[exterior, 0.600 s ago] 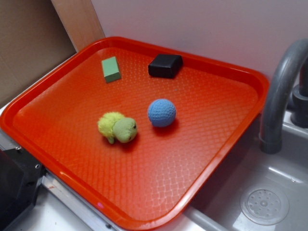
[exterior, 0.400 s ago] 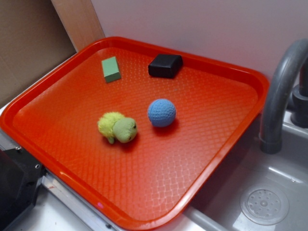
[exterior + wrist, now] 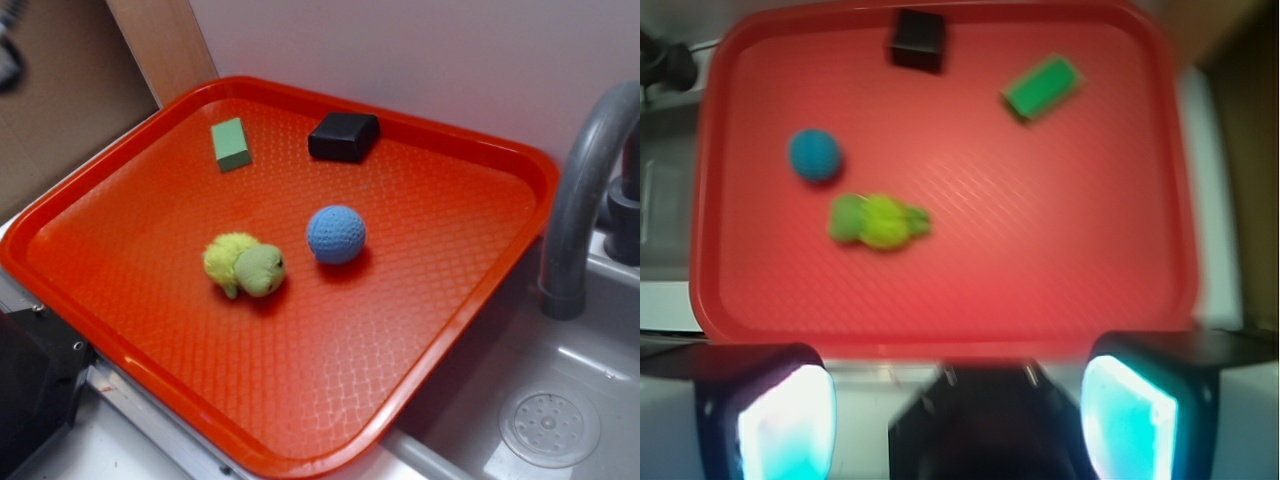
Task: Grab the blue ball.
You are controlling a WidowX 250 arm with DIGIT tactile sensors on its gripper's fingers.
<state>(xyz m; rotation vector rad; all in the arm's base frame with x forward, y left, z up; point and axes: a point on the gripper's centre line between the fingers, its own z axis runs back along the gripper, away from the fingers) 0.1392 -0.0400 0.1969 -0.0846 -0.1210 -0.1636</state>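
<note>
Hovering high above the red tray (image 3: 1180, 200), the hand (image 3: 950, 410) has its fingers spread wide, empty.
Blurred wrist view: blue ball (image 3: 336, 234) apparently at ten o'clock, just beside the yellow-green plush toy (image 3: 244, 265).

Blue ball (image 3: 336, 234) is sitting mid-tray with open red tray (image 3: 480, 250) floor lying bare to its right and toward the front. Yellow-green plush toy (image 3: 245, 265) is crowding its left side, near but apart. Black block (image 3: 344, 137) and green block (image 3: 231, 144) are sitting well back by the far rim. Grey faucet (image 3: 585, 190) is arching up beyond the right rim. Above the ball nothing is standing in the way.
</note>
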